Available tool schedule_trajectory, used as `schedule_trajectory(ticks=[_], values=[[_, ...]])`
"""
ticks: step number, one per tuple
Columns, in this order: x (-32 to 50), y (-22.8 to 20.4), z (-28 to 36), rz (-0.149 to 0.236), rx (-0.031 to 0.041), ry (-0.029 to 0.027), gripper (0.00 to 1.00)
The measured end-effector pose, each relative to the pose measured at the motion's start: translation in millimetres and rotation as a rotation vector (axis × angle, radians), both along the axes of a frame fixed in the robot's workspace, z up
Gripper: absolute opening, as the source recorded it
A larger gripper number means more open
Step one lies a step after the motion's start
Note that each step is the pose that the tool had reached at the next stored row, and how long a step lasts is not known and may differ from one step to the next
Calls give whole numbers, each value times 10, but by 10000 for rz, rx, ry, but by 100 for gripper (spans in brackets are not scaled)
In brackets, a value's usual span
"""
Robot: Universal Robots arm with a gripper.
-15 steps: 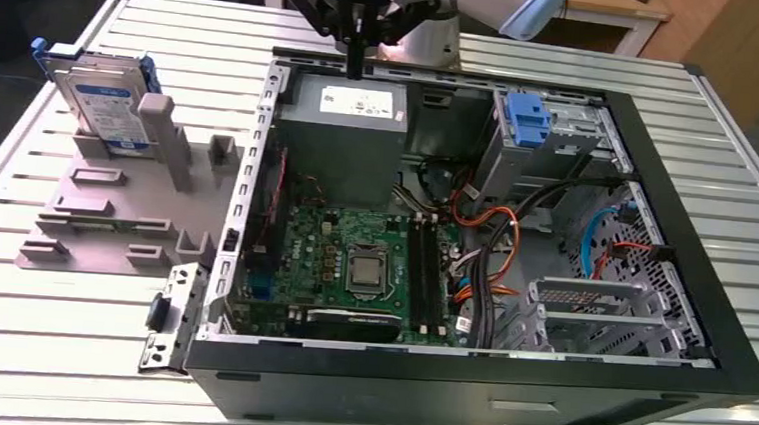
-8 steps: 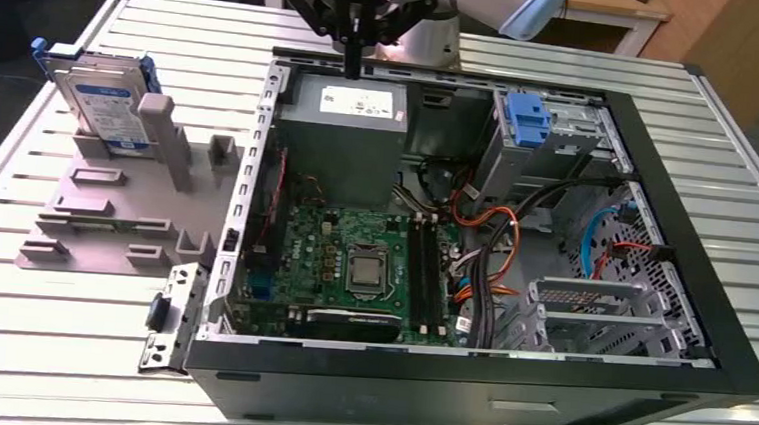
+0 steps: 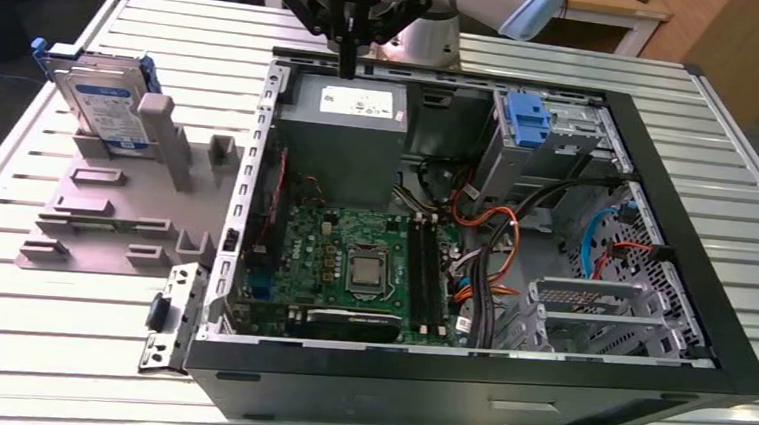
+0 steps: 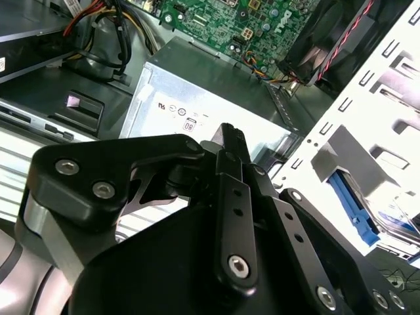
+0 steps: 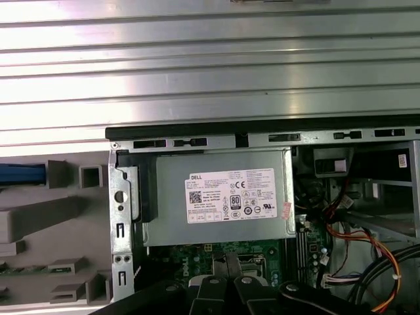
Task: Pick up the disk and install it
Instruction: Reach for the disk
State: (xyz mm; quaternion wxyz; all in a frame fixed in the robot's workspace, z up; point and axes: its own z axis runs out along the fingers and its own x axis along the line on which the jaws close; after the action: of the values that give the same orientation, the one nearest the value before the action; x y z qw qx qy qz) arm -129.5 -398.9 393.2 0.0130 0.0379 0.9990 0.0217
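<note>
The disk [image 3: 100,101] stands on edge in a grey holder [image 3: 112,204] on the table, at the exterior view's left of the open computer case [image 3: 476,370]. It is silver with a white-and-blue label and a blue frame. My gripper [image 3: 349,67] hangs over the case's far rim, above the grey power supply box [image 3: 346,120], well to the right of the disk. Its fingers [image 4: 230,141] are shut together with nothing between them. In the second wrist view the disk's blue frame [image 4: 356,207] shows beyond the case wall, and in the first wrist view its blue edge [image 5: 23,174] shows.
Inside the case lie a green motherboard [image 3: 337,250], bundled orange and black cables [image 3: 485,240], a bare blue clip [image 3: 526,118] in the drive bay and a metal cage [image 3: 587,307]. The ribbed metal table [image 3: 62,351] surrounds the case.
</note>
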Motion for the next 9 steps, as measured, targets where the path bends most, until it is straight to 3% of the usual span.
schedule_trajectory(ticks=[6,8,9], values=[[-11,0,0,0,0,-1,11],[-43,0,-8,0,0,62,11],[-44,0,-8,0,0,61,11]])
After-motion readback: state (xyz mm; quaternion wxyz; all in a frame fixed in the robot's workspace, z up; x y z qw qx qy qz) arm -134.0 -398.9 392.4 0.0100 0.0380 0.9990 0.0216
